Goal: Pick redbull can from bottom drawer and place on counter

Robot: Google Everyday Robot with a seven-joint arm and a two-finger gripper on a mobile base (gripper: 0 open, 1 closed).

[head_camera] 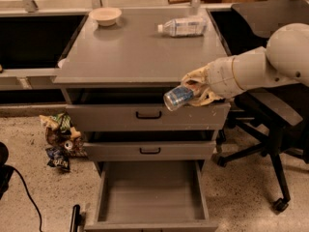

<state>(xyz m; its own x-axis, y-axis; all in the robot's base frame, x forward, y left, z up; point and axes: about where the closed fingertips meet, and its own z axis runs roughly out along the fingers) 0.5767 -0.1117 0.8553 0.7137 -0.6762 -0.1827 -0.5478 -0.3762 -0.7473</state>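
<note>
Camera view, nearest first: the bottom drawer (152, 192) is seen pulled open, judged to be left so for access. Above it, the can (177, 97) is held tilted in front of the top drawer, just below the counter's (140, 52) near edge, toward the near right corner. It is clamped in the gripper (192, 92), and its free end is pointed left and downward out of the fingers; the sideways grasp is judged to explain the tilt. Farther back, a bottle (182, 26) is laid near the far right corner and a bowl (105, 16) near the far left.
</note>
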